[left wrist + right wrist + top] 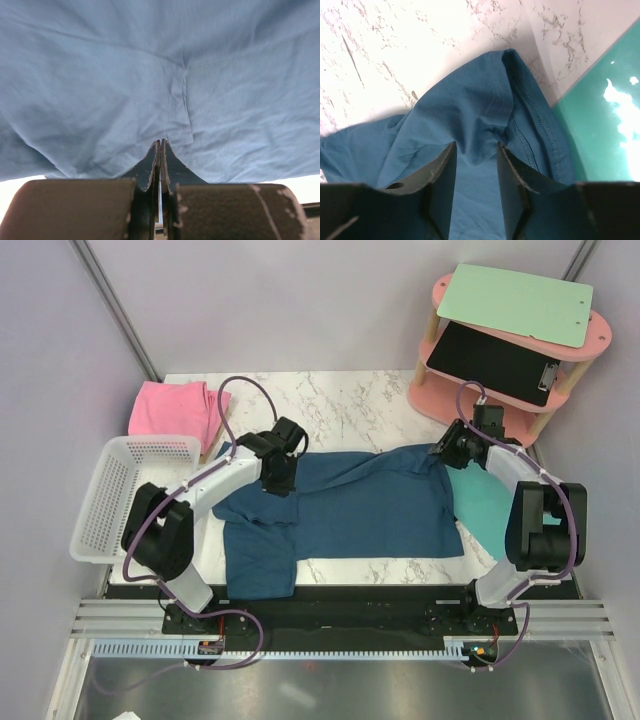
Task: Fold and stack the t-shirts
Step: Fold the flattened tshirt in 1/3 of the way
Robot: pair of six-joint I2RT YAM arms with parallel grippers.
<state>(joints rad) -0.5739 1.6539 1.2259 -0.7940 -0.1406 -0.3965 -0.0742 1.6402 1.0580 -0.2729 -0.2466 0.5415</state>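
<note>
Lying spread out across the middle of the marble bench (340,405), the blue t-shirt (370,505) has its lower left part reaching almost to the near edge. The pink t-shirt (170,408) lies folded at the far left corner of the bench, behind a white basket (105,495) and apart from the blue one.

The left arm (225,478) reaches over the left part of the blue t-shirt. The left jaws are pressed together with no gap. In the wrist view their tips are over the blue cloth and hold nothing; the cloth fills the view above them, and the bright bench shows below its edge.

The right arm (510,468) is at the far right corner of the blue t-shirt, just beside a turquoise mat (600,125). The right jaws stand about half open, one on each side of a raised ridge of cloth near the stitched hem. Whether they press this ridge cannot be told.

Behind the right arm stands a pink shelf (432,390) with a green board (515,302) on top and a black board (490,360) below.
</note>
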